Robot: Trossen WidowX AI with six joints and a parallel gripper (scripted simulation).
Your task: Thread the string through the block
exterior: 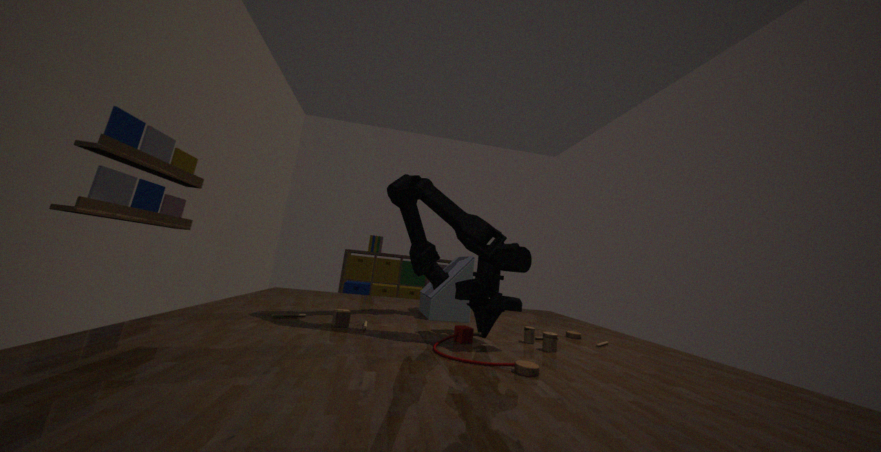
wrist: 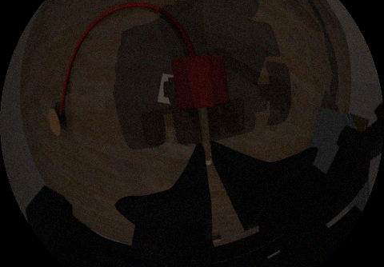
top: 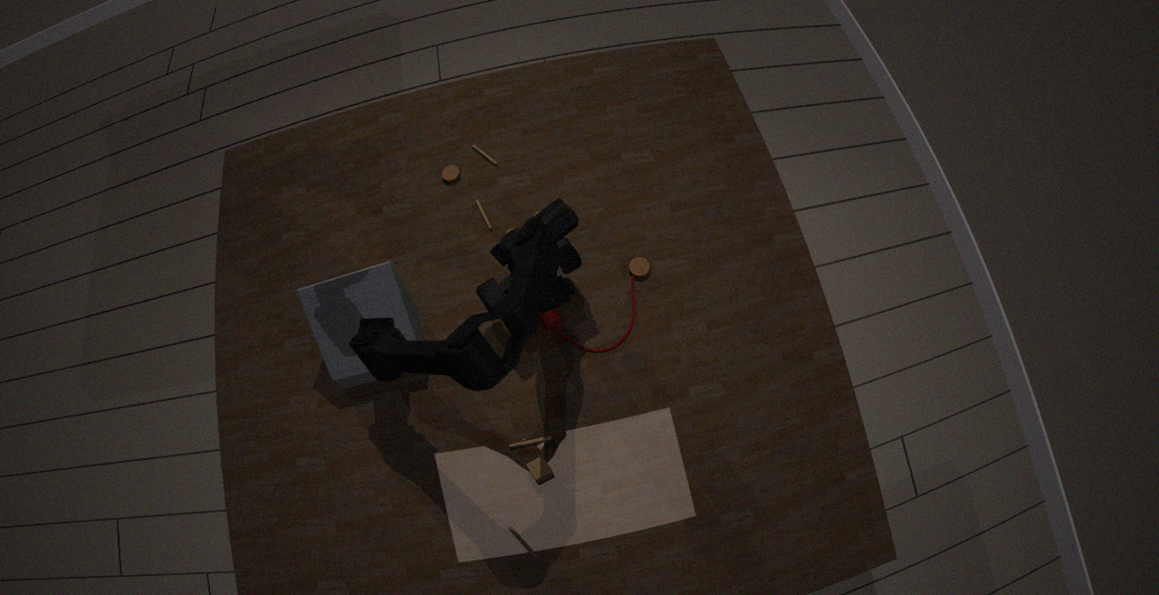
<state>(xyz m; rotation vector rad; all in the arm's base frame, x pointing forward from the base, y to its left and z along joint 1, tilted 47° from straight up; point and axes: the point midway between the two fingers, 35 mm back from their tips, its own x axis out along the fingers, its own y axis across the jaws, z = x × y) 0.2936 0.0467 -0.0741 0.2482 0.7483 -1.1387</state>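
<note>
The red block (top: 550, 318) (exterior: 463, 334) (wrist: 200, 82) stands on the table. The wooden stick (wrist: 204, 125) sticks out of its side nearest my fingers. The red string (top: 599, 350) (exterior: 474, 362) (wrist: 136, 5) meets the opposite side of the block and curves to the round button (top: 639, 266) (exterior: 526, 368) (wrist: 54, 121). No stick shows on the string's side. My gripper (exterior: 484, 335) (wrist: 205, 146) points down, low beside the block, shut on the stick near its free end. What is inside the hole is hidden. In the top view the arm hides my fingertips.
The grey-blue box (top: 377, 279) (exterior: 446, 307) stands by the arm's base. Loose sticks (top: 483, 154) (top: 483, 215) (top: 530, 441) (top: 522, 541), a small wooden block (top: 540, 470) (exterior: 341, 318), a disc (top: 450, 174) (exterior: 573, 334) and two short cylinders (exterior: 549, 341) (exterior: 528, 334) lie around.
</note>
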